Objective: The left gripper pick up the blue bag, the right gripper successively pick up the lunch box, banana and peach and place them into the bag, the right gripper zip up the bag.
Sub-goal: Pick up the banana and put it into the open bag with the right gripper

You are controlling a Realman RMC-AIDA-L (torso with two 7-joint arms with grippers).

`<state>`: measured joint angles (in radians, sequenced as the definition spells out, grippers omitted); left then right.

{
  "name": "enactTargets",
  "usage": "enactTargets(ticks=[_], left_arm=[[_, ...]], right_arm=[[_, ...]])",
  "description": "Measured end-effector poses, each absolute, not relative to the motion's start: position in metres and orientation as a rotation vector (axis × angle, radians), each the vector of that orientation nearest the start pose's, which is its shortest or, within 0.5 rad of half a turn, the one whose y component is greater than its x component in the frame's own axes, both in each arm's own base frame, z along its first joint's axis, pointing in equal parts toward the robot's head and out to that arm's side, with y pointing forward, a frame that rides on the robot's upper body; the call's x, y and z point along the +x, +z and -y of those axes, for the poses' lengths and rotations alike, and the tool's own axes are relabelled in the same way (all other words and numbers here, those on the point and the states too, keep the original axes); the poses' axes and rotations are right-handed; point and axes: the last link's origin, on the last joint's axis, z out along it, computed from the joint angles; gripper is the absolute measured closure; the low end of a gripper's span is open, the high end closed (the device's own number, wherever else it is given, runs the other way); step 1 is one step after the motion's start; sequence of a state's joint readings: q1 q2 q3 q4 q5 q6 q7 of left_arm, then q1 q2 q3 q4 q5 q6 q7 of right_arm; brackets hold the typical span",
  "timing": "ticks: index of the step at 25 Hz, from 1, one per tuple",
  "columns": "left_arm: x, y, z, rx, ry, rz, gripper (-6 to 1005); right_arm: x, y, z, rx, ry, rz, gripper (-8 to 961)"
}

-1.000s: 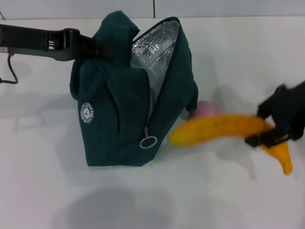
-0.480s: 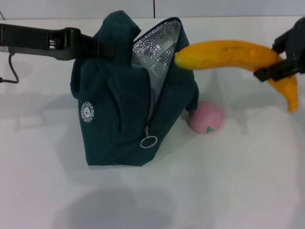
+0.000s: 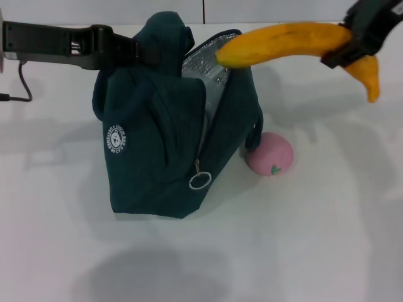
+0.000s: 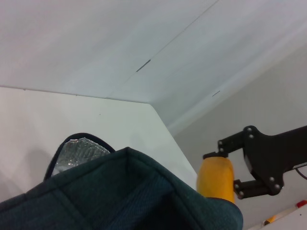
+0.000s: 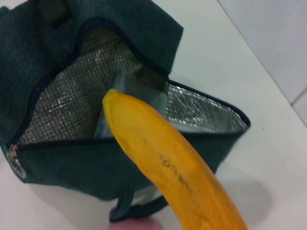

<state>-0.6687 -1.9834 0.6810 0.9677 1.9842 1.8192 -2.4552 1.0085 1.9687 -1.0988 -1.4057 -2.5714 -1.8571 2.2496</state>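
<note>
We take the blue bag [image 3: 157,132] as our landmark: dark teal woven fabric, boxy and upright, with crinkled silver foil lining showing in its open mouth, a white round logo on its side and a metal ring zipper pull low on the front seam. The left gripper [image 3: 129,53] is clamped on the bag's top edge, pinching the fabric and holding it up from the side away from the opening. Inside, against the foil, we see what is probably the lunch box [image 5: 134,108], a pale clear panel, though the view there is poor. The banana [image 3: 289,44], smooth, curved and yellow with faint brown flecks, hangs in the air with its tip just above the bag's mouth; the right gripper [image 3: 352,44] is closed around its far end. The peach [image 3: 269,153], round and matte pink, sits just beside the bag's base. All rests on a plain white table [image 3: 315,239], a pale wall behind.
</note>
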Motion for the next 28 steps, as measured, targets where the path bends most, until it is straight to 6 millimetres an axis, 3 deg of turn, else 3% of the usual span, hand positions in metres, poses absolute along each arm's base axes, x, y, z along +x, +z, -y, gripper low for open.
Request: enactTargets(ticks=[8,17,28], left_arm=[[-0.186,0.082,-0.362,-2.675,-0.762,1.522,968],[-0.180,0.081,-0.366,-2.695,-0.764,1.500,968],[-0.178,0.080,-0.368,-2.690,-0.769,1.495,967]], right_arm=[[0.037,0.053,-0.408,-2.768,-0.526,-0.173,431],[0.013,0.033,-0.412,-2.770,-0.580,-0.044,417],[-0.012,0.001,-0.403,-2.761,-0.659,0.189,400]])
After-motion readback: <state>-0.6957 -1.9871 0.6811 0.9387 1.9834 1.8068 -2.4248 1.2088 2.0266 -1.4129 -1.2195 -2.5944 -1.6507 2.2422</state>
